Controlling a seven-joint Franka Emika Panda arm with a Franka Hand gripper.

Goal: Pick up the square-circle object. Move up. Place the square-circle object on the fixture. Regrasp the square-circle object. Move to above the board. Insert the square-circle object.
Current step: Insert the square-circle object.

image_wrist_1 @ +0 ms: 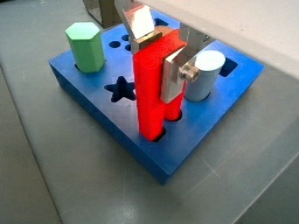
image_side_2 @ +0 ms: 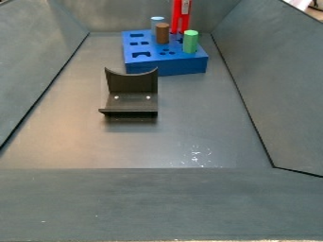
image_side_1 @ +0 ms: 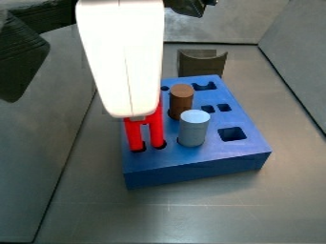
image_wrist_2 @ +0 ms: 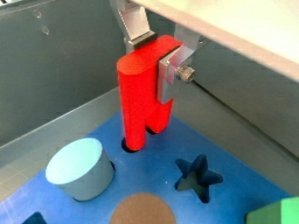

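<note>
Blue board [image_side_1: 192, 157] sits on the grey floor, far end of the enclosure in a side view [image_side_2: 164, 57]; cut-outs (star, squares, circles) visible in its top face.

Fixture [image_side_2: 130, 92], dark L-shaped bracket on a base plate [image_side_1: 200, 61], stands well apart from the board, nearer the camera in that side view; also seen behind the board.

Gripper [image_wrist_1: 158, 59] is above the board's corner, jaws closed on the upper part of the square-circle object [image_wrist_1: 156, 87]. Silver fingers [image_wrist_2: 179, 70] press its sides.

Square-circle object [image_wrist_2: 143, 92]: bright red, upright, its two legs just above two holes at the board's edge; not yet inserted.

Other pegs standing in the board: green hexagonal peg [image_wrist_1: 84, 45], light blue cylinder [image_side_1: 193, 128], brown cylinder [image_side_1: 181, 99].
</note>
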